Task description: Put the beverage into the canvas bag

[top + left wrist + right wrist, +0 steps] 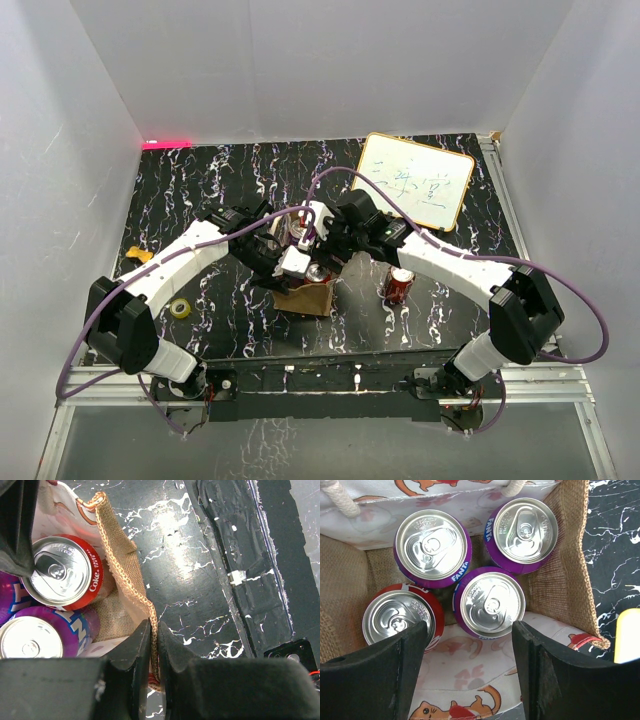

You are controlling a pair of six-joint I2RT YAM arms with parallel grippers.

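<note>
The canvas bag (pixel 312 298) stands at the table's middle front, tan burlap with a cat-print lining. In the right wrist view the bag (pixel 555 580) holds three purple Fanta cans (pixel 490 602) and one red Coke can (pixel 400 617), all upright. My right gripper (pixel 470 670) hangs open and empty just above the bag's right side. My left gripper (pixel 155 645) is shut on the bag's braided rim (pixel 120 565), beside the Coke can (pixel 62 570). Another red can (pixel 401 284) stands on the table right of the bag. Both grippers (pixel 300 255) meet over the bag.
A whiteboard (pixel 415 180) lies at the back right. A yellow tape roll (pixel 180 308) and a small yellow object (pixel 140 255) lie at the left. White walls close in the black marbled table (pixel 220 180). A raised black rail (pixel 245 575) runs along the table's near edge.
</note>
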